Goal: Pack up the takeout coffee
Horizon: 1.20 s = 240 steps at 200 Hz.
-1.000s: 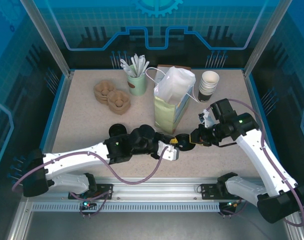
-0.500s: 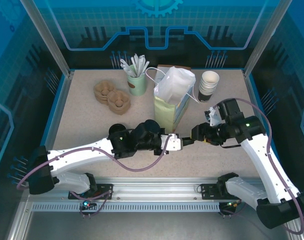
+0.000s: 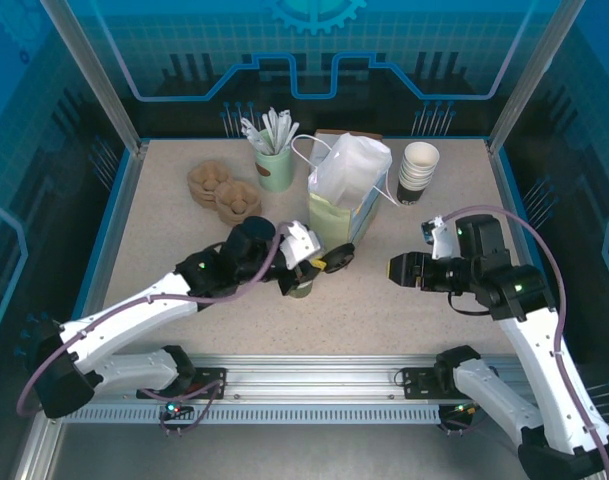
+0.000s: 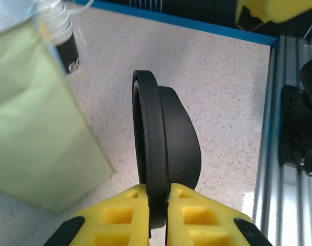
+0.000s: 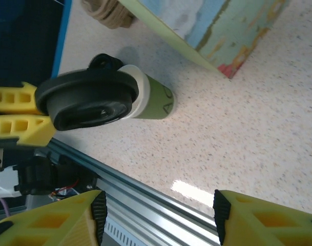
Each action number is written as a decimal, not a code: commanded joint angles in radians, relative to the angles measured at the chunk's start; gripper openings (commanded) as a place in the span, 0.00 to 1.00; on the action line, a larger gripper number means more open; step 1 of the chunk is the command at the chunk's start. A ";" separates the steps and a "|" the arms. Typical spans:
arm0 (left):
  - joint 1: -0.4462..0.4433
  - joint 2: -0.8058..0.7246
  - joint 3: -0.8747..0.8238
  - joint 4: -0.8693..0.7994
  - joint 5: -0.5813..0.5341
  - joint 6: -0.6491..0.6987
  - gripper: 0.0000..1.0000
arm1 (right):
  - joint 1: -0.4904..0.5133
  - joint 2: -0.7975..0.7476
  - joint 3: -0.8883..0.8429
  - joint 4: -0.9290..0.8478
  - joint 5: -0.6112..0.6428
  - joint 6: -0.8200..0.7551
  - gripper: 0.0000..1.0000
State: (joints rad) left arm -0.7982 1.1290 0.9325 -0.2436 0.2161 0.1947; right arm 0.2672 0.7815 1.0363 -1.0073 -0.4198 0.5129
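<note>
Takeout coffee comes nearest: the small pale green paper cup (image 5: 154,98) sits on the speckled beige surface (image 3: 159,235) a little in front of its centre, partly hidden under the left gripper (image 4: 159,200) in the overhead view. We read its long axis as upright, mouth up and base down, though the right wrist view is turned sideways, so that is a judgement. Its round black plastic lid (image 4: 163,148) is, as far as we can tell, off the cup. The left gripper pinches the lid's rim between pressed-together yellow fingers (image 4: 125,215) and holds it on edge just beside and above the cup, domed face toward the near edge. Level with it, toward the right edge, the right gripper (image 5: 158,210) hangs spread wide with nothing between its fingers. Just behind the cup stands the tall pale green paper bag (image 3: 334,225). We judge capping to be the step in hand. Next the lid needs rolling flat, centring over the cup's rim and pressing down before the cup goes into the bag.
</note>
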 commanded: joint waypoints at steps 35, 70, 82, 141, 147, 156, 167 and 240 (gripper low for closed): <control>0.207 -0.055 0.011 -0.207 0.275 -0.308 0.13 | 0.036 0.004 -0.150 0.268 -0.074 0.099 0.57; 0.332 -0.056 0.005 -0.238 0.392 -0.420 0.14 | 0.126 0.082 -0.224 0.377 -0.051 0.158 0.56; 0.372 -0.043 0.003 -0.245 0.432 -0.456 0.15 | 0.174 0.106 -0.239 0.424 -0.024 0.179 0.56; 0.458 -0.018 0.000 -0.205 0.532 -0.646 0.16 | 0.360 0.241 -0.245 0.579 0.101 0.240 0.56; 0.459 -0.016 0.004 -0.204 0.539 -0.655 0.16 | 0.367 0.254 -0.246 0.592 0.107 0.245 0.56; 0.460 -0.013 0.008 -0.207 0.546 -0.665 0.16 | 0.377 0.272 -0.248 0.615 0.110 0.256 0.55; 0.461 -0.008 0.007 -0.210 0.556 -0.673 0.16 | 0.390 0.288 -0.251 0.650 0.110 0.267 0.54; 0.477 0.031 -0.116 -0.100 0.617 -0.745 0.16 | 0.440 0.325 -0.282 0.779 0.153 0.290 0.54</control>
State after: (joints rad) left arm -0.3351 1.1427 0.8593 -0.4004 0.7788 -0.5003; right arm 0.6941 1.0908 0.7654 -0.2966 -0.2863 0.7860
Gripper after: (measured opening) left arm 0.163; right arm 0.542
